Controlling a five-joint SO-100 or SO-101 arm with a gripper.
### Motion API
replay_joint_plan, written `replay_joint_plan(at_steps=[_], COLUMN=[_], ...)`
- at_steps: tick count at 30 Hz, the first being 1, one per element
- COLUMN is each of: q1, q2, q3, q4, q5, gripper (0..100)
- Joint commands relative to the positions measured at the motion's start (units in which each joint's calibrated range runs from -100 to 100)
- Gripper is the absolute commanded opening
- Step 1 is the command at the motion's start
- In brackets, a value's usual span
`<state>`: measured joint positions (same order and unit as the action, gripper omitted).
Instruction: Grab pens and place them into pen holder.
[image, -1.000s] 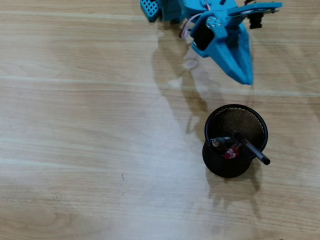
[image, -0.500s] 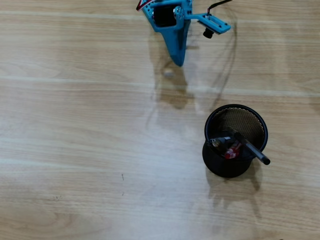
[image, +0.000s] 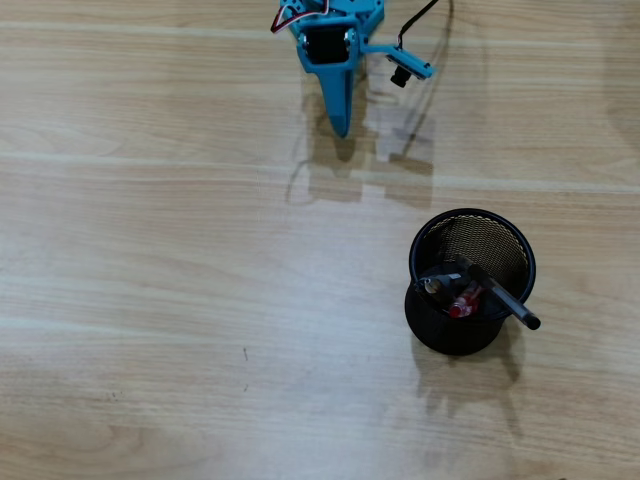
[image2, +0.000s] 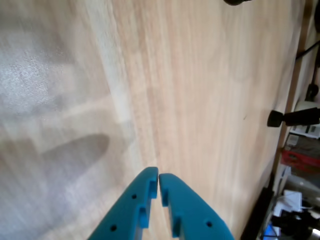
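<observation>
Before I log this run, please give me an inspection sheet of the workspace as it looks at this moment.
Surface: light wooden table, no loose items on it.
Job's things: pens stand inside the black mesh pen holder; exact count unclear.
Clutter: nothing seen.
Grippers: blue gripper shut and empty, apart from the holder, near the table's top edge in the overhead view.
Cables: black cable beside the arm.
Surroundings: dark stands and boxes beyond the table edge.

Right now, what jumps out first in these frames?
The black mesh pen holder at lower right of the overhead view, pens leaning inside it, one tip past the rim. Then the blue gripper at top centre, shut and empty, over the bare wooden table.
</observation>
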<state>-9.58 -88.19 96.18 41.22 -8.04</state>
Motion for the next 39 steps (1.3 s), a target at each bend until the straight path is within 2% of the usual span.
replay_joint_plan(at_steps=[1,4,9,39], q1=[0.57,0.66,0.66,0.48], q2=[-7.99,-11.81,-11.22,-11.22], q3=[3.54,3.09,3.09,3.09], q4=[1.56,6.94,9.22,9.58], q5=[0.44,2.07,4.06,3.85], gripper=[2,2,2,2])
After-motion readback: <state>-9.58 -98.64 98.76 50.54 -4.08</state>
